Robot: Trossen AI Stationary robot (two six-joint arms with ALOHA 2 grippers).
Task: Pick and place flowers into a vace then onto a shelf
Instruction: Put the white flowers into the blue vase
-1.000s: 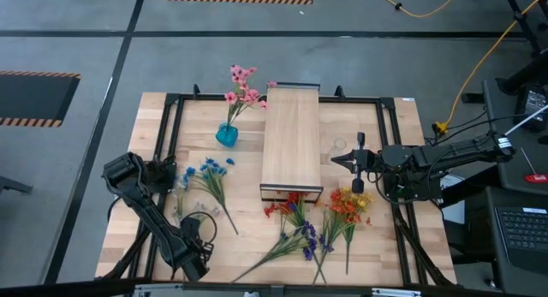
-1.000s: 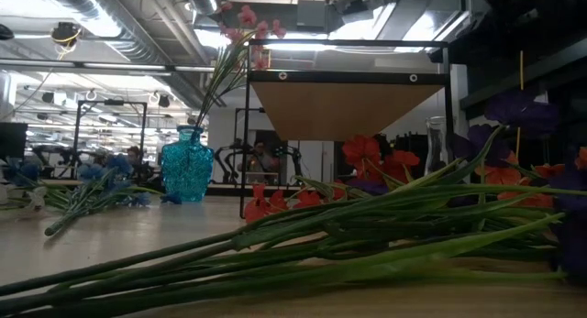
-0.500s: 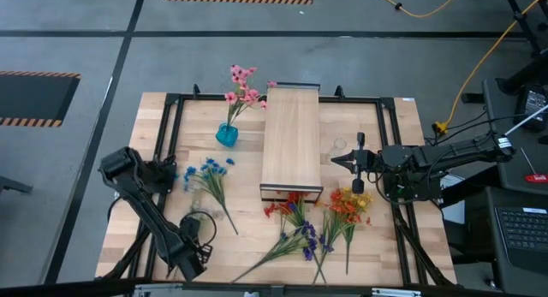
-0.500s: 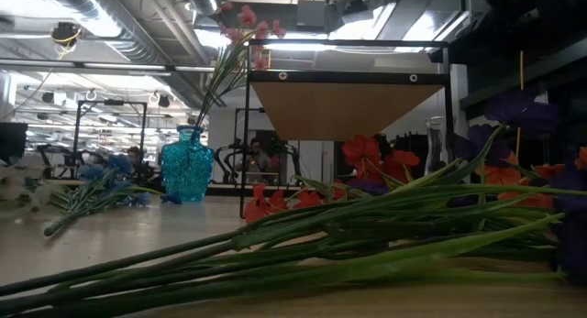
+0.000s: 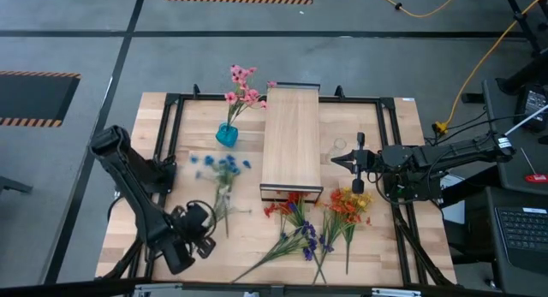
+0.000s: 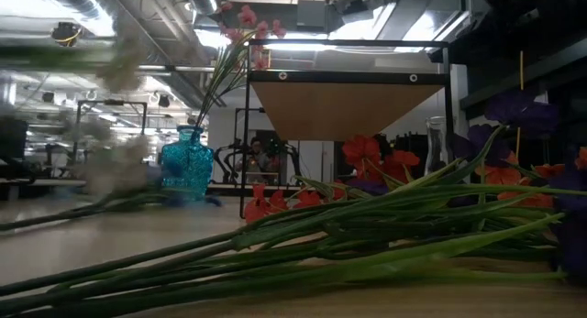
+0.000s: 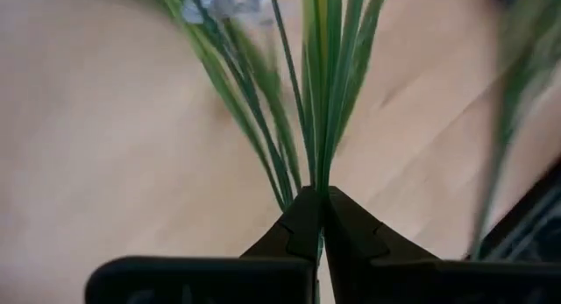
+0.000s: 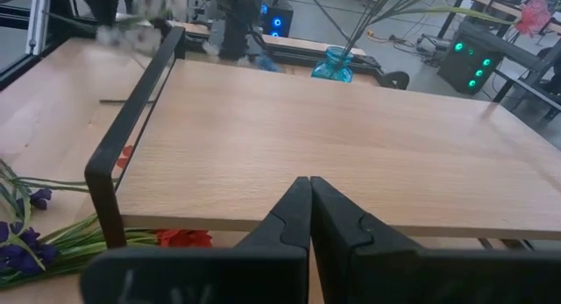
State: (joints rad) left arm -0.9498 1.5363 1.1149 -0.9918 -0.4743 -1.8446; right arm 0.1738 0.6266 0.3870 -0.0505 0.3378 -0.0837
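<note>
A blue-bloomed flower sprig shows blurred left of the shelf, a light-wood plank on a black frame. My left gripper is shut on a white-bloomed sprig's green stems. The blue vase stands on its base at the shelf's far left corner and holds pink flowers. Red, purple and orange flowers lie flat near the front edge. My right gripper hovers shut right of the shelf, holding nothing. My left gripper pinches the bunched stems of the white sprig between its two fingertips, near the stems' lower end. The fingers lie roughly along the stems, which fan out ahead of them toward the blooms. The bloom end shows blurred in the low view, above table height.
A small clear glass vase stands between the shelf and my right gripper. A black metal frame runs round the wooden tabletop. The long stems of the lying flowers fill the near side in the low view.
The white sprig has been lifted from the table's left, its blooms rising and blurred with motion. My left arm's elbow has moved toward the far left corner. My right arm has kept still.
</note>
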